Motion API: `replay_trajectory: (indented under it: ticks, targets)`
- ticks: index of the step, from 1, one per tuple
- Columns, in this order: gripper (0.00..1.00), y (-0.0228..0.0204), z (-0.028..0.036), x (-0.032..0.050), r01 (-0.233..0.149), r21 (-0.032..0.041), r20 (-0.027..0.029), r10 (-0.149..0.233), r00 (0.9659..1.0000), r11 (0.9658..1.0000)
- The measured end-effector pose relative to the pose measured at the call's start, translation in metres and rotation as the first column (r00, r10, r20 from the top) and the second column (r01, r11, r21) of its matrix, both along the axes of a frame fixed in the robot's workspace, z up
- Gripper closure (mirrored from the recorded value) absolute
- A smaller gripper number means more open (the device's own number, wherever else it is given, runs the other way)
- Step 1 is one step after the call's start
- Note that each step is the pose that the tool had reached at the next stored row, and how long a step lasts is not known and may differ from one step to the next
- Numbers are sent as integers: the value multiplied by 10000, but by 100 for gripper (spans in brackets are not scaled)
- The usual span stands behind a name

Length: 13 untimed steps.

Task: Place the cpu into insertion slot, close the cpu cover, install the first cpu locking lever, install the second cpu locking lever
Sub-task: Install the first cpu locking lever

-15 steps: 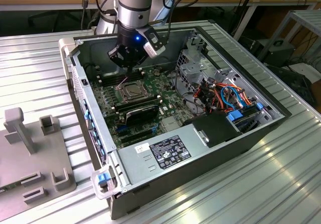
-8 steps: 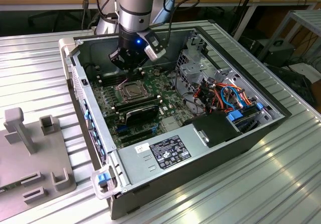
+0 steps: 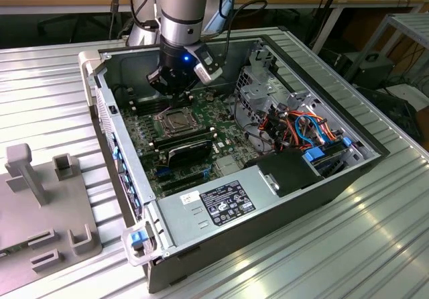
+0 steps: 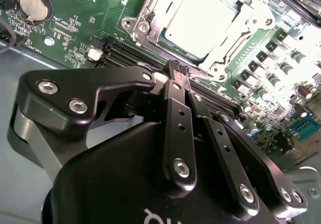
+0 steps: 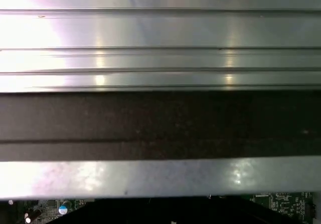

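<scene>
The cpu (image 4: 200,18), a silver square chip, lies in the insertion slot (image 3: 173,119) on the green motherboard. The cpu cover (image 4: 148,19), a silver frame, lies flat around it. My gripper (image 4: 180,76) is shut, its two black fingers pressed together with the tips right at the socket's edge, beside a thin metal lever (image 4: 208,71) running along that side. I cannot tell if the tips pinch the lever. In the exterior view the gripper (image 3: 179,98) hangs low inside the open computer case, just behind the socket.
Black memory modules (image 3: 188,138) lie just in front of the socket. A drive cage and coloured cables (image 3: 301,128) fill the case's right side, with the power supply (image 3: 228,202) in front. A grey fixture (image 3: 40,205) stands on the ribbed aluminium table (image 5: 160,58).
</scene>
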<state>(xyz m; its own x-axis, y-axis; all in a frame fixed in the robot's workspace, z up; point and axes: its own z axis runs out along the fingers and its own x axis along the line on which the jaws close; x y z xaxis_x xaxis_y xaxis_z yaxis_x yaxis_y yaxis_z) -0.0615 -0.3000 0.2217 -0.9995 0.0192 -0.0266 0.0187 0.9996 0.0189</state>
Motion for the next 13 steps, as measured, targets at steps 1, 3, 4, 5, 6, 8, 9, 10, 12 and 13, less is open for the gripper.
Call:
replay_trajectory:
  ticks: [1, 3, 4, 5, 6, 8, 9, 10, 12, 13]
  targets:
    - [89, 0, -7, 6, 0, 0, 0, 0, 10000, 10000]
    - [89, 0, -24, 28, -3, 0, 1, 3, 10000, 10000]
    - [89, 0, -27, 37, -6, -1, 0, 6, 10000, 10000]
    - [89, 0, -30, 45, -8, -2, -1, 8, 10000, 10000]
    - [89, 0, -31, 52, -10, -1, 0, 10, 10000, 10000]
    - [89, 0, -36, 68, -12, 1, 1, 12, 10000, 10000]
    - [89, 0, -38, 72, -15, 0, 2, 15, 10000, 10000]
    - [89, 0, -40, 74, -17, -1, 1, 17, 10000, 10000]
    - [89, 0, -41, 74, -17, -2, 0, 17, 10000, 10000]
    - [89, 0, -42, 74, -20, 0, 1, 20, 10000, 10000]
